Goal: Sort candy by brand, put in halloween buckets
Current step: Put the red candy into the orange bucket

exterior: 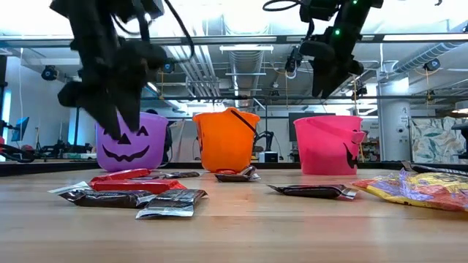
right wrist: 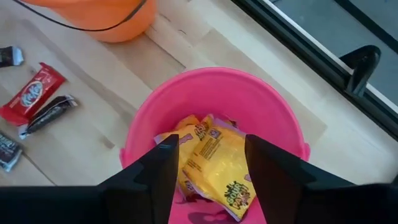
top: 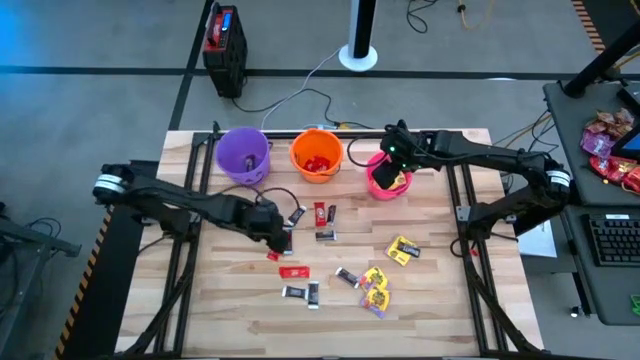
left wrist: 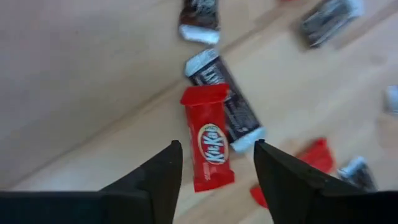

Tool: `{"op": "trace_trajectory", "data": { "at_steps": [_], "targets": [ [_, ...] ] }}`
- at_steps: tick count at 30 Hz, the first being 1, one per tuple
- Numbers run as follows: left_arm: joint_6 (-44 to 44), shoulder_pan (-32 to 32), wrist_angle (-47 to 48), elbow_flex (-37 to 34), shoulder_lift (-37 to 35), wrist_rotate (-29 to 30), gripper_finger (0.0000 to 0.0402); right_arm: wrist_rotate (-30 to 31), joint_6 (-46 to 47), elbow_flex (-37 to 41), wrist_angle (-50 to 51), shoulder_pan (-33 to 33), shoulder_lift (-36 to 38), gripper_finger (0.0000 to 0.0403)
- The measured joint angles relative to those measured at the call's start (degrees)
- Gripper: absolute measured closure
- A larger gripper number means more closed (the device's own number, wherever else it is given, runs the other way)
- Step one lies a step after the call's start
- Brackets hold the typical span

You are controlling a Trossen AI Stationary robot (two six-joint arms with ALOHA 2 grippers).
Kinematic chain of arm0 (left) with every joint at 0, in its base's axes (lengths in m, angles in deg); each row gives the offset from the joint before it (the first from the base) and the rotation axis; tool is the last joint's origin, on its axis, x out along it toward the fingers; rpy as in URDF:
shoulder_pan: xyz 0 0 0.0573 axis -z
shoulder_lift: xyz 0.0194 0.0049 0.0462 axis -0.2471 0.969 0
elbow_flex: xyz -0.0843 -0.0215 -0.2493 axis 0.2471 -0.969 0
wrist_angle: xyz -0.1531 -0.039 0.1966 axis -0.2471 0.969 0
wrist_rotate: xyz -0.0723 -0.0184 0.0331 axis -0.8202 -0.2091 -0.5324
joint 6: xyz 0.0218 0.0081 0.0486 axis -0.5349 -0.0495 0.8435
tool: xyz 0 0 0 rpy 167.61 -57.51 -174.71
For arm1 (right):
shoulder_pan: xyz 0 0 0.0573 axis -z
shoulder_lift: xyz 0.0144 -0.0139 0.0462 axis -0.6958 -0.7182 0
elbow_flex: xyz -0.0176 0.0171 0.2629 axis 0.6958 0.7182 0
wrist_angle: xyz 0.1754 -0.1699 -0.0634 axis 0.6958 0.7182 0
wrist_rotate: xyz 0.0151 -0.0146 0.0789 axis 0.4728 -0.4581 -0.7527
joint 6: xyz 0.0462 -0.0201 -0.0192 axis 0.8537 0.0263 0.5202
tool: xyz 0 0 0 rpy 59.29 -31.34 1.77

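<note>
My left gripper [left wrist: 214, 171] is open and hovers over a red KitKat bar [left wrist: 208, 140] that lies partly on a dark bar [left wrist: 227, 106]; in the high view it [top: 278, 240] is left of centre. My right gripper [right wrist: 208, 158] is open above the pink bucket [right wrist: 217, 87], which holds yellow packets [right wrist: 217, 162]. The purple bucket [top: 243, 153], orange bucket [top: 317, 155] and pink bucket [top: 400, 190] stand in a row near the far edge. Red bars [top: 293, 271], dark bars [top: 300, 292] and yellow packets [top: 403, 249] lie flat on the table.
The orange bucket holds red pieces [top: 318, 162]. More yellow packets [top: 375, 290] lie near the table's front. A heap of red and pink sweets [top: 610, 145] and a keyboard [top: 612, 240] sit on a side desk to the right. Bare wood lies along the near edge.
</note>
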Motion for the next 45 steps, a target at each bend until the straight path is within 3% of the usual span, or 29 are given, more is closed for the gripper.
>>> {"op": "trace_trajectory", "data": {
  "at_steps": [6,18,22,32,45],
  "targets": [
    [0.5,0.0,-1.6,1.0,8.2,-0.3,0.0187,-0.3,-0.7,0.0,-0.2,0.0,0.0,0.0218],
    [2.2,-0.2,-7.7,1.4,15.9,-2.8,0.0187,-1.7,-1.8,0.0,-0.3,0.0,0.0,0.0220],
    [2.2,-0.2,-8.0,1.4,15.9,-2.8,0.0212,-1.8,-1.8,0.0,-0.3,0.0,0.0,0.0218],
    [5.3,-0.2,-7.6,1.3,15.6,-2.8,0.0323,-1.8,-2.2,0.0,-0.4,0.0,0.0,0.0219],
    [11.6,-0.1,-2.2,5.7,10.4,-5.8,0.0340,-1.7,-2.2,0.0,-0.5,0.0,-0.1,0.0220]
  ]
}}
